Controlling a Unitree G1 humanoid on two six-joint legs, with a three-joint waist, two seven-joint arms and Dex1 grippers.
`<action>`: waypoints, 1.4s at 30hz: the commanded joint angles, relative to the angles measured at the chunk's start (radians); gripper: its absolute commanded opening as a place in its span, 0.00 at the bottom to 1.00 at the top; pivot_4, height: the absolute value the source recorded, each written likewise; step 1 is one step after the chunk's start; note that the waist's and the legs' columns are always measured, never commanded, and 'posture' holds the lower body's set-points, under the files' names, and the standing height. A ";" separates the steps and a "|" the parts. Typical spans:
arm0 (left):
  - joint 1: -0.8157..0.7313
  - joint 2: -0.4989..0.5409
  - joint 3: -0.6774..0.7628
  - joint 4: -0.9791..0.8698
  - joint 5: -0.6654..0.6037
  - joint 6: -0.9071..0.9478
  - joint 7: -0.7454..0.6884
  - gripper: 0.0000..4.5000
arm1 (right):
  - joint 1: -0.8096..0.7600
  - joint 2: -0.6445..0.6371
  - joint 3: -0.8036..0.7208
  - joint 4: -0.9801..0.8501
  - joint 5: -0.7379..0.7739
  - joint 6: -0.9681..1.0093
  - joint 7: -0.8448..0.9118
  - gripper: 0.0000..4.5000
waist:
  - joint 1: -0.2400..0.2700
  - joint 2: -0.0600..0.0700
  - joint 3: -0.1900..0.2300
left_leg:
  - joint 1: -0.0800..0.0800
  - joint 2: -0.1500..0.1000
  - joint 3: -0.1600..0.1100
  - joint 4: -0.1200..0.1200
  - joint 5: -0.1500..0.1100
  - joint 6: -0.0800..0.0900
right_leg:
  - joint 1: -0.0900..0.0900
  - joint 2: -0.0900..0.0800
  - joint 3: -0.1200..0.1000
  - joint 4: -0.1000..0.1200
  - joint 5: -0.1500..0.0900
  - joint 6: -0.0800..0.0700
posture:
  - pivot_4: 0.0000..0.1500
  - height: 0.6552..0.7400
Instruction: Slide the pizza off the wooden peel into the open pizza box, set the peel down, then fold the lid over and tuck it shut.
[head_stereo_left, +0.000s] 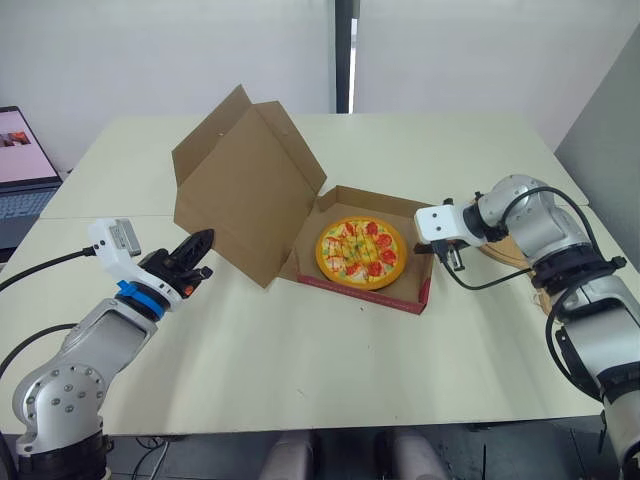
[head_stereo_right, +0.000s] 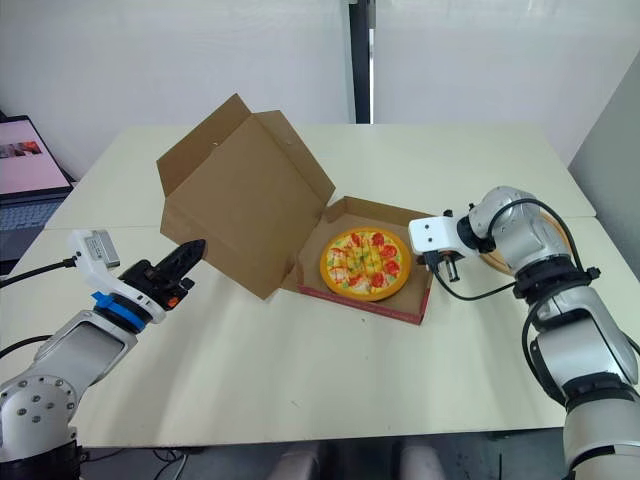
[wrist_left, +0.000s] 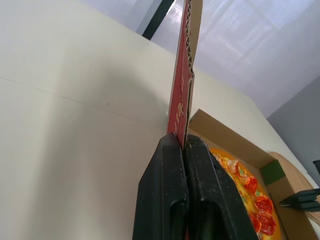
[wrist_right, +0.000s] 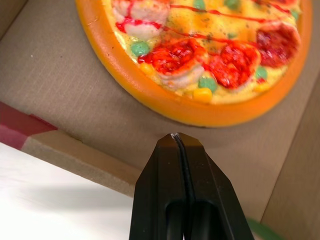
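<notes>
Cream tabletops (head_stereo_left: 300, 360) pushed together fill the room's middle, with a white wall behind and an open laptop (head_stereo_left: 22, 165) far out beyond the left pincer (wrist_left: 182, 142). Its screen is too small to read.

The left pincer is clenched, its two black fingers pressed flat together with the edge of the box lid between them. Straight ahead of its tips the raised lid (head_stereo_left: 240, 190) of the cardboard pizza box (head_stereo_left: 405, 205) shows edge-on, brown inside and red outside. Any print on the red face cannot be made out.

The lid stands up from the tray's far-left side, and the box sits cornerwise on the table.

The right pincer (wrist_right: 176, 136) is clenched too, empty, pointing down over the tray's bare floor just inside a side wall. The pizza (head_stereo_left: 361, 251) lies flat in the tray just ahead of those tips, round, with an orange rim and red and green toppings.

Behind the right pincer the wooden peel (head_stereo_left: 503, 252) lies on the table outside the box, largely hidden by the arm, so its long axis cannot be judged.
</notes>
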 joint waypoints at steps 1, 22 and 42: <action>-0.015 0.013 -0.017 0.006 0.011 0.018 -0.024 0.00 | 0.036 -0.011 0.001 -0.142 0.031 0.028 0.050 0.01 | 0.001 0.000 0.000 | 0.000 0.000 0.000 0.000 0.000 0.000 | 0.000 0.000 0.000 0.000 0.000 0.000 | 1.00 1.00; -0.078 0.025 -0.019 0.048 0.071 0.046 -0.095 0.00 | -0.043 -0.057 -0.067 -0.090 0.036 0.125 -0.143 0.01 | 0.003 0.000 0.000 | 0.000 0.000 0.000 0.001 0.000 0.000 | 0.000 0.000 0.000 0.000 0.000 0.000 | 1.00 1.00; -0.121 0.021 -0.030 0.056 0.082 0.058 -0.098 0.00 | -0.301 0.055 0.055 0.613 -0.211 -0.141 -0.386 0.01 | -0.002 0.000 0.000 | 0.000 0.000 0.001 0.000 0.000 0.000 | 0.000 0.000 0.001 0.000 0.000 0.000 | 1.00 1.00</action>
